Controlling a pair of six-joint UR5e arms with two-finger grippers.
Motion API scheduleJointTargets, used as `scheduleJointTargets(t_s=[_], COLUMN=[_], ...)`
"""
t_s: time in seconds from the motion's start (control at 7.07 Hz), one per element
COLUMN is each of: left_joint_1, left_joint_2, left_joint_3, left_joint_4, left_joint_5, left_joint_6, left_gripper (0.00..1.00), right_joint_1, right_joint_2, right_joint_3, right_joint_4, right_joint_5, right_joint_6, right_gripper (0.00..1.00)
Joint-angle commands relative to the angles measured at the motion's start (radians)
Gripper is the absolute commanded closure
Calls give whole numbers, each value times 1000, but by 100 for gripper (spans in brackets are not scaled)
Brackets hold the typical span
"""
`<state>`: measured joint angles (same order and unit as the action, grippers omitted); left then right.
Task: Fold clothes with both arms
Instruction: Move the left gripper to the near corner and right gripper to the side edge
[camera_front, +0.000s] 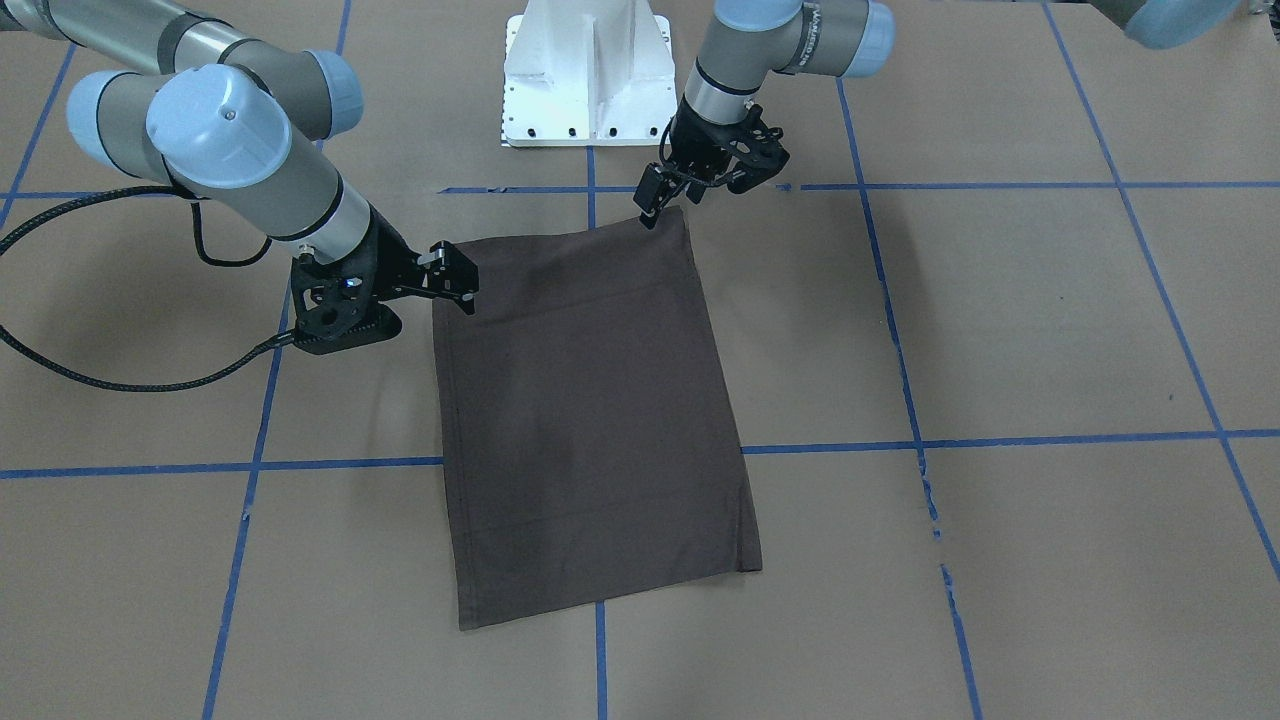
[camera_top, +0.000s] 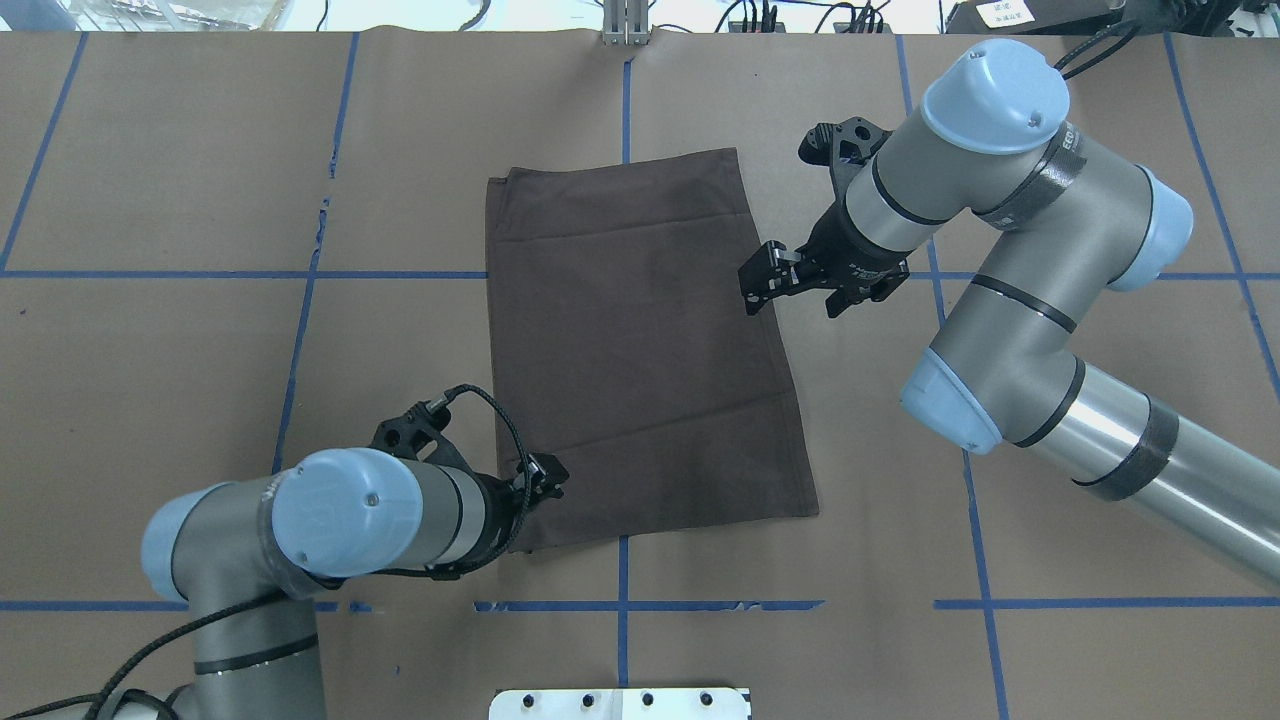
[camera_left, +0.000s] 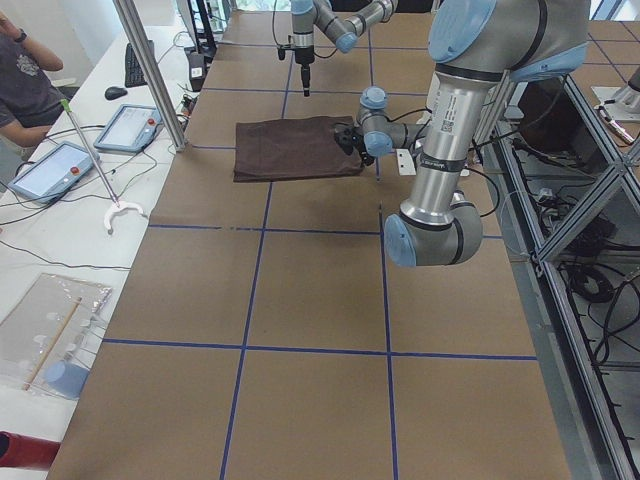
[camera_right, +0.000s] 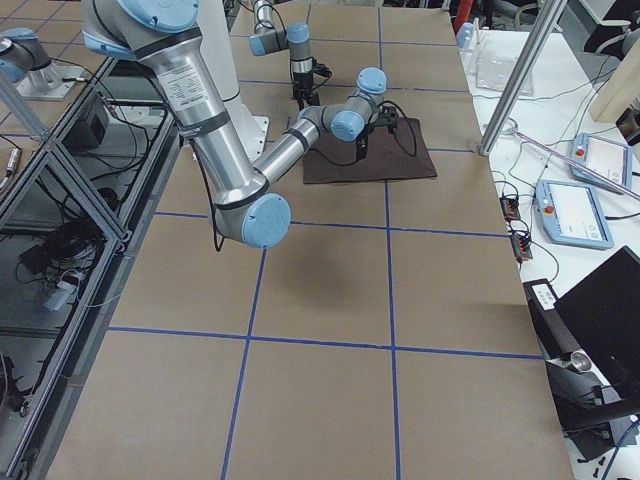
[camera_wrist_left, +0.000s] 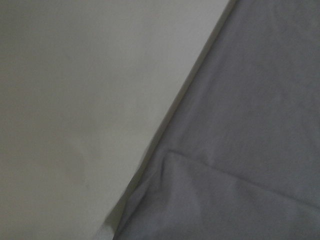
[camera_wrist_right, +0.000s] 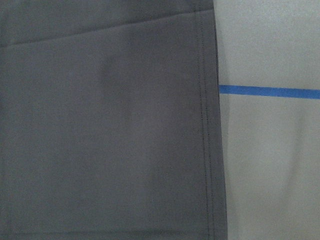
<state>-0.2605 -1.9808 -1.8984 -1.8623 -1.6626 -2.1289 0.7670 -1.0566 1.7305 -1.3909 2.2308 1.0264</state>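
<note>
One bench (camera_top: 150, 400): brown paper with a blue tape grid (camera_top: 200, 274). The work sits in the middle, straight out from the white pedestal (camera_front: 588, 80), where both arms can reach it.
Two arms: the left arm (camera_top: 340, 510) comes in low from the robot's near left and the right arm (camera_top: 1000, 200) bends in from the far right. They stand on opposite sides of the cloth, which looks to me like a stance for lifting or checking two edges at once.
One T-shirt (camera_top: 640, 340): dark brown, lying flat on the bench as a tidy rectangle with the layers stacked and faint crease lines across it. No collar, logo or sleeves are showing, so I judge the folding well along, perhaps with one more fold to go.
Left gripper (camera_top: 545, 480): it's a little above the shirt's near-left corner, tips right over the edge. A corner is the natural place to take hold, but I cannot tell whether it has cloth pinched or whether the jaws are apart.
Right gripper (camera_top: 757, 290): it's at the right long edge, towards the far half. The wrist camera looks straight down on the stitched hem and shows no fingers. I cannot tell its state either.
</note>
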Motion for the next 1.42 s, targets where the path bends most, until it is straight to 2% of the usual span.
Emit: scheduleJointTargets(t_s=[0.0,0.42,0.71,0.85,0.99,1.27], left_joint_1=[50,47,37,37,37,40], left_joint_2=[-3,-6,-4,-4,-4,-4], left_joint_3=[24,50,52,50,50,50], left_joint_4=[0,11,14,15,15,14], left_joint_5=[43,58,60,60,60,57], left_joint_6=[-74,-74,-75,-75,-75,-74], left_gripper=[7,10,17,26,46,77], right_joint_1=[-6,-12,-12,-12,-12,-14], right_joint_2=[1,3,4,4,4,3], right_joint_3=[0,-6,-6,-6,-6,-6], right_joint_4=[1,1,1,1,1,1], right_joint_5=[0,-5,-5,-5,-5,-7], right_joint_6=[8,8,8,8,8,8], right_gripper=[0,0,0,0,0,0])
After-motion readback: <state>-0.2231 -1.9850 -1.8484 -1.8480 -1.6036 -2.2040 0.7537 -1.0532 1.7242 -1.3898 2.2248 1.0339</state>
